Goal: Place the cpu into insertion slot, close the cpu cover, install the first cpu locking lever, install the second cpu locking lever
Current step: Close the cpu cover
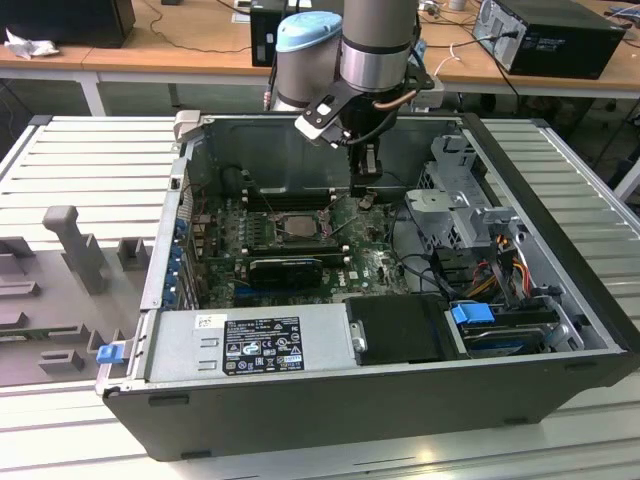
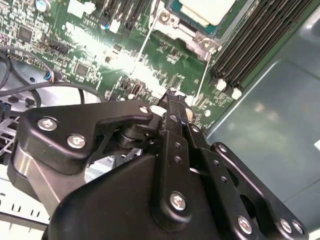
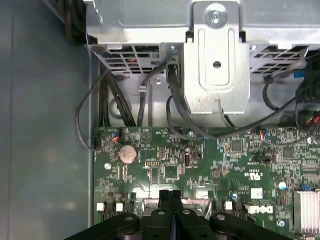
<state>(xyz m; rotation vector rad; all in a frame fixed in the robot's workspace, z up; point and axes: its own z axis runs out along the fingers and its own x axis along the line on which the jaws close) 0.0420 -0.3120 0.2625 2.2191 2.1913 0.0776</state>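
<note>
In the exterior view, a big open case (image 1: 400, 400) lies on a gray table (image 1: 80, 150) made of metal slats. Wooden desks (image 1: 170, 55) with wires and dark boxes stand behind it. The arm (image 1: 378, 40) comes down from above into the case. Its gripper (image 1: 366, 190) points down, just above the green board (image 1: 370, 265). The slot (image 1: 300, 226) sits on the board near the fingertips, on the exterior view's left of them.

In the second wrist view, the black fingers (image 2: 172, 115) are pressed together with nothing between them. Their tips hang close over the board. The cpu (image 2: 207, 9) lies flat in the slot, a little way ahead of the fingertips. The silver cover (image 2: 187, 29) lies flat around it. Two thin metal levers stick out from the slot toward the gripper. I cannot tell if they are locked. Long black memory slots (image 2: 250, 45) run beside the cpu.

In the first wrist view, the two fingertips touch each other over the board. Ahead of them are a round silver battery (image 3: 127, 153), some black cables (image 3: 120, 100) and a gray metal cage (image 3: 215, 60).
</note>
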